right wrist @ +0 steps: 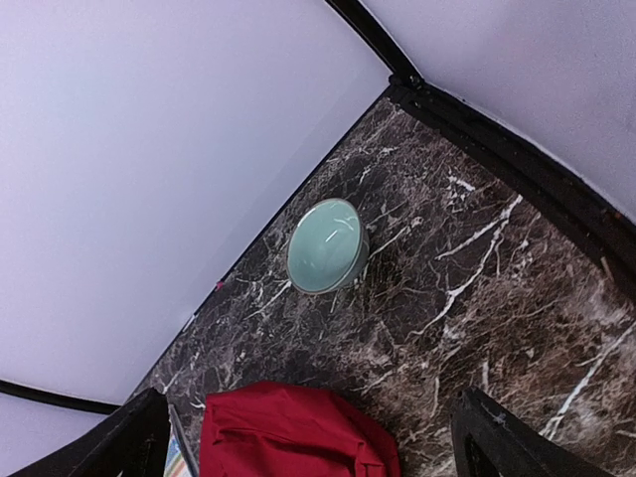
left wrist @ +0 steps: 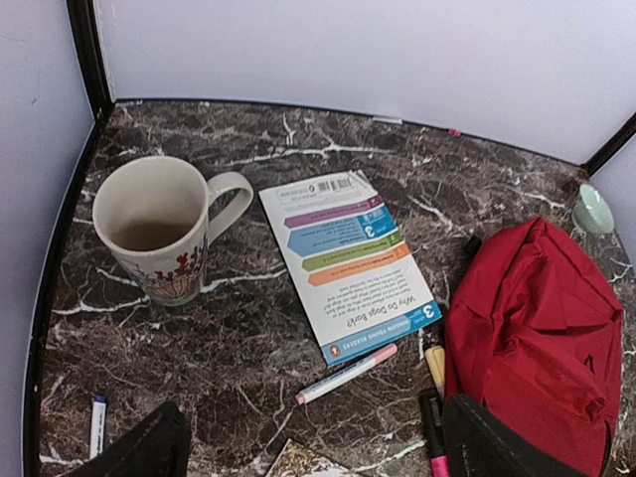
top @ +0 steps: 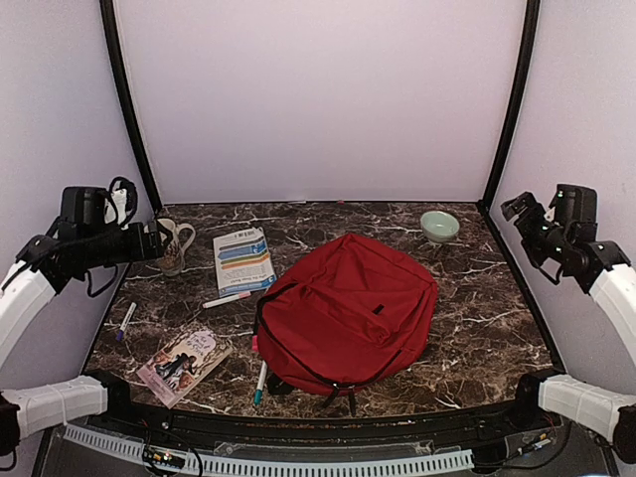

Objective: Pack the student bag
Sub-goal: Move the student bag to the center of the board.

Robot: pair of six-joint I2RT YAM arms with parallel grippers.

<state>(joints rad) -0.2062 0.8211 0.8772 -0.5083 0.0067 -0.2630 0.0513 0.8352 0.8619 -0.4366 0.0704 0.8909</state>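
At frame centre, the bag [top: 348, 313] lies apparently zipped; left tool [left wrist: 318, 449] and right tool [right wrist: 328, 439] hang spread wide, empty: best unzip before loading.

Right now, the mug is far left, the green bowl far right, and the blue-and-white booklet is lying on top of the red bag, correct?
No. The booklet lies flat on the table between the mug and the student bag, not on the bag, as the left wrist view shows. The mug at far left and the green bowl at far right are correct.
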